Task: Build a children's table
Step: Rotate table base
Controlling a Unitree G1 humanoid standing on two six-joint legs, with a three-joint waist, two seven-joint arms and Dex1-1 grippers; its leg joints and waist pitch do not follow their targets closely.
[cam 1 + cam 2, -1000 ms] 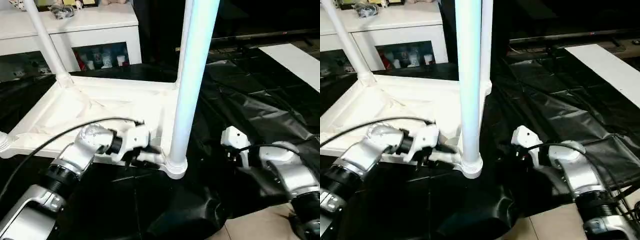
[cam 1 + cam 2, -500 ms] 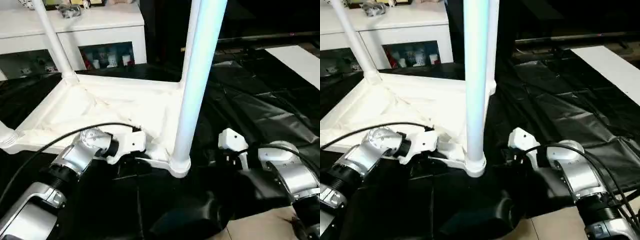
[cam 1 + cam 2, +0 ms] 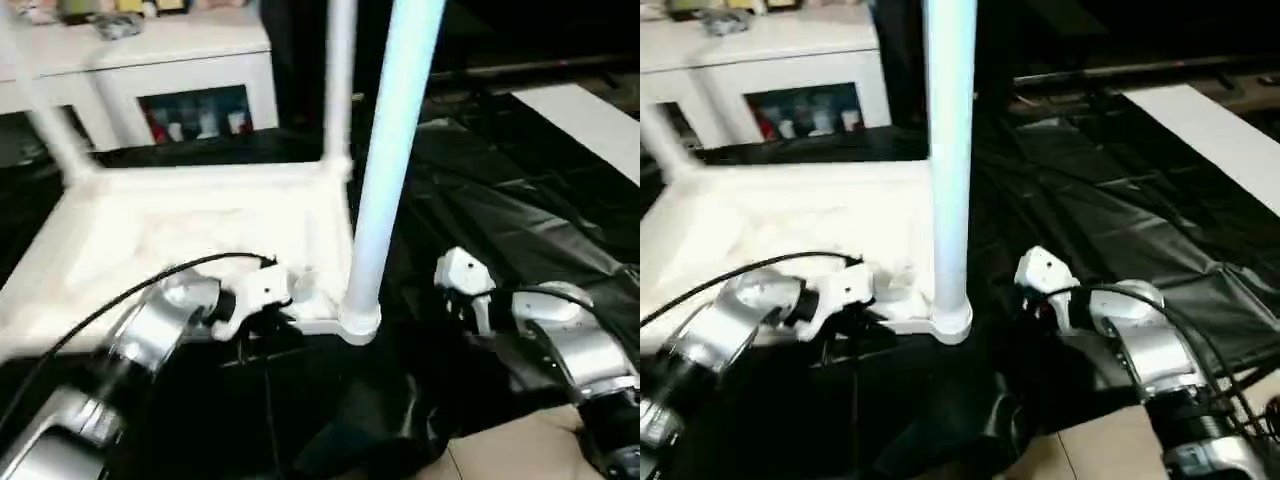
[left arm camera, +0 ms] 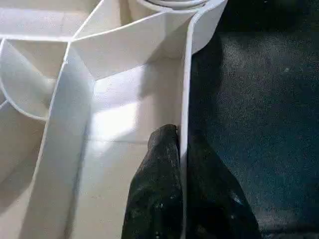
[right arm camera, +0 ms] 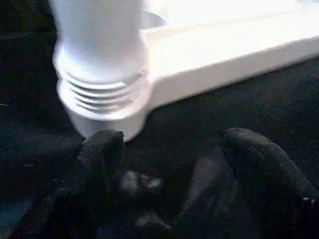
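Note:
The children's table lies upside down, its white tabletop [image 3: 180,220] resting on a black sheet. One white leg [image 3: 385,170] stands upright in the near right corner socket [image 3: 358,320]. Another leg [image 3: 340,80] rises from the far corner, and a blurred one [image 3: 45,130] from the far left. My left gripper [image 4: 183,137] is shut on the tabletop's thin front rim [image 4: 187,89], one finger [image 4: 154,189] inside it and one outside. My right gripper [image 5: 174,159] is open, low on the sheet just right of that socket [image 5: 99,94], touching nothing.
A white cabinet [image 3: 180,60] with glass doors stands behind the table. Crinkled black sheet [image 3: 520,200] covers the floor to the right, with a white board [image 3: 590,115] at its far right edge. Beige floor [image 3: 520,450] shows near my right forearm.
My left gripper's fingers have closed onto the tabletop's front rim. The camera has shifted and the picture has blurred. My right gripper has stayed open in the same place.

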